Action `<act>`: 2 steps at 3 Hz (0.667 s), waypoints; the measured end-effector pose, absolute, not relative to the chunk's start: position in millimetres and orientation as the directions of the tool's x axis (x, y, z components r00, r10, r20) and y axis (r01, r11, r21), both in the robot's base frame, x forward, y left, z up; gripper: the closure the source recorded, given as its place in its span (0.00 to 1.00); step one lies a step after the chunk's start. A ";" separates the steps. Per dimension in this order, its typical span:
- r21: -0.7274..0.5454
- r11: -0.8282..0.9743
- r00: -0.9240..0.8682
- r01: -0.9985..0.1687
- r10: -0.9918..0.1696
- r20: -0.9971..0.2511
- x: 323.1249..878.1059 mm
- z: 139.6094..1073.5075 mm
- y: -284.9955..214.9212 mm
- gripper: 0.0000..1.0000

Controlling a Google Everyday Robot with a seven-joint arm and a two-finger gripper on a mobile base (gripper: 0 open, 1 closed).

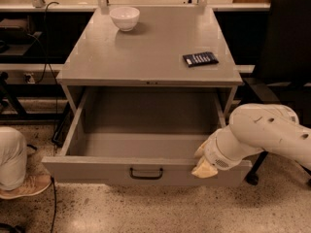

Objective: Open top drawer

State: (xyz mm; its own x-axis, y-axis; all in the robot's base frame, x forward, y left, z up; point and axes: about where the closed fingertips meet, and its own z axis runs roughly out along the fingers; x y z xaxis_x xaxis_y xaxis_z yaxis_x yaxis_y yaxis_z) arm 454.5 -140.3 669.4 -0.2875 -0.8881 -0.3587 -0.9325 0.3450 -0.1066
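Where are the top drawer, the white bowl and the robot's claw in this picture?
top drawer (92, 170), camera view, on its grey front panel.
white bowl (125, 18), camera view, on its outer side wall.
claw (204, 168), camera view, on its pale tip at the top drawer's front right end.

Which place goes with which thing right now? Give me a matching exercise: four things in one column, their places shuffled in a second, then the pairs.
Things
1. white round bowl
2. dark flat rectangular packet
3. small dark loop handle
4. robot's hand

Places
A. centre of the wide grey top drawer's front
B. right end of that drawer's front
C. back left of the grey cabinet top
D. right side of the cabinet top, towards its front

Pairs: 1-C, 2-D, 3-A, 4-B
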 end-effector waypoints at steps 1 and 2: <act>-0.121 0.354 -0.291 -0.927 -0.885 -0.364 456.7 676.8 -148.4 0.38; -0.130 0.361 -0.293 -0.924 -0.883 -0.366 458.2 682.0 -153.9 0.13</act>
State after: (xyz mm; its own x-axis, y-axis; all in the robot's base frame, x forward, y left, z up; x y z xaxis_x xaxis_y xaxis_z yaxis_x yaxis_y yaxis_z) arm 458.2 -153.9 682.0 -0.2932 -0.8830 -0.3665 -0.9235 0.3607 -0.1303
